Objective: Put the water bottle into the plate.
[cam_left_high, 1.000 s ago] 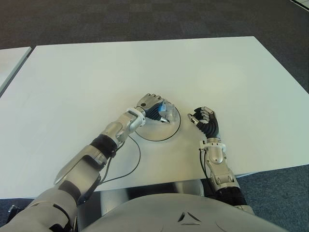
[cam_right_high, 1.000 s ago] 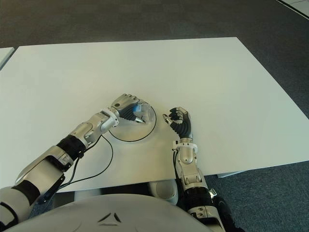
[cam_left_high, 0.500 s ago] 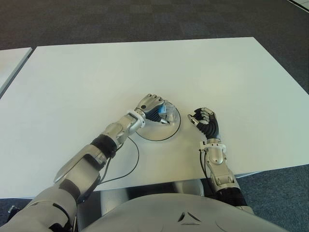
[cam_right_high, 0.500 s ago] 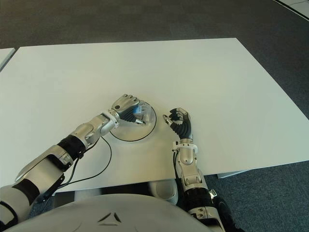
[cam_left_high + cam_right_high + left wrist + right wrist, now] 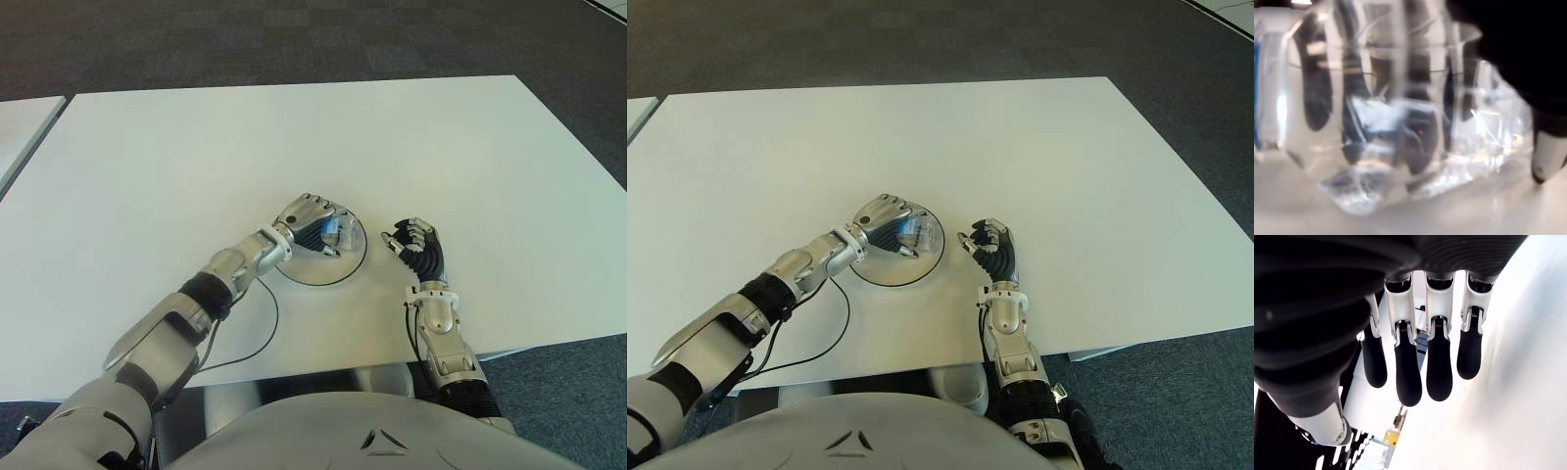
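Now | left hand (image 5: 307,216) opening to release water bottle (image 5: 331,233) | still over plate (image 5: 345,274)

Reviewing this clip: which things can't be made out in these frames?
- Water bottle: in the eye views the left hand covers most of it; cap not visible.
- Whether the bottle touches the plate: hidden under the hand; the left wrist view is blurred.
- Plate's left rim: partly covered by the left wrist.
- Right hand, right of the plate: contact with the table unclear.
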{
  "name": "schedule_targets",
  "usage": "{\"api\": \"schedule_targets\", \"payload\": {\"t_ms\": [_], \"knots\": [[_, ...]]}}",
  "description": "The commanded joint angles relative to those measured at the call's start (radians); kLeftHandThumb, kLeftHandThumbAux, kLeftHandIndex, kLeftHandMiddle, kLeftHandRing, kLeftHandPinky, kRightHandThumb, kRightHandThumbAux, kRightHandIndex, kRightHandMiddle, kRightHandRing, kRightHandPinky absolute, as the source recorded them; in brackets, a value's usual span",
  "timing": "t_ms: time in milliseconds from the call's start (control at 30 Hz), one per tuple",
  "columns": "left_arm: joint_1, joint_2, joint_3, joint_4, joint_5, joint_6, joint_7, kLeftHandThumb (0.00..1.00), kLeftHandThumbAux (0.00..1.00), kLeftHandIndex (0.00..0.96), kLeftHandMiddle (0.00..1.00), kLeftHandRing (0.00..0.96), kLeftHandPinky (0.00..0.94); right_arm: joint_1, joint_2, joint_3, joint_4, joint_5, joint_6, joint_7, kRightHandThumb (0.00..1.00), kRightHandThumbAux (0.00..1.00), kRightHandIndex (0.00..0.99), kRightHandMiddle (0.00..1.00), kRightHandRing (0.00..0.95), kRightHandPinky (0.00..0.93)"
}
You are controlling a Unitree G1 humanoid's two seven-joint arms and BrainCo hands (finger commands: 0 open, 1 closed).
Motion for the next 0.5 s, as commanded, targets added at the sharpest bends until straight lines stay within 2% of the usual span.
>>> {"api": "schedule_targets", "payload": {"t_ms": [33, 133, 300, 500], "knots": [[0.024, 0.015, -0.044, 0.035, 0.024, 0.005, -0.102, 0.341, 0.613, 0.042, 0.076, 0.068, 0.087, 0.000, 0.003, -0.002, 0.015, 0.002, -0.004, -0.001, 0.703, 0.733, 0.427, 0.568, 0.546, 0.470], [0.024, 0.017, -0.045, 0.030, 0.024, 0.006, -0.121, 0.228, 0.611, 0.013, 0.024, 0.022, 0.028, -0.001, 0.003, -0.002, 0.015, 0.002, -0.004, -0.001, 0.703, 0.733, 0.427, 0.568, 0.549, 0.473], [0.042, 0.020, -0.034, -0.002, 0.011, 0.022, -0.154, 0.098, 0.581, 0.001, 0.003, 0.002, 0.003, 0.000, 0.003, -0.002, 0.014, 0.005, -0.001, 0.003, 0.703, 0.732, 0.427, 0.564, 0.549, 0.492], [0.057, 0.021, -0.027, -0.028, 0.005, 0.036, -0.165, 0.045, 0.553, 0.000, 0.000, 0.000, 0.000, 0.004, 0.004, -0.004, 0.009, 0.004, 0.002, 0.000, 0.704, 0.731, 0.428, 0.559, 0.545, 0.484]]}}
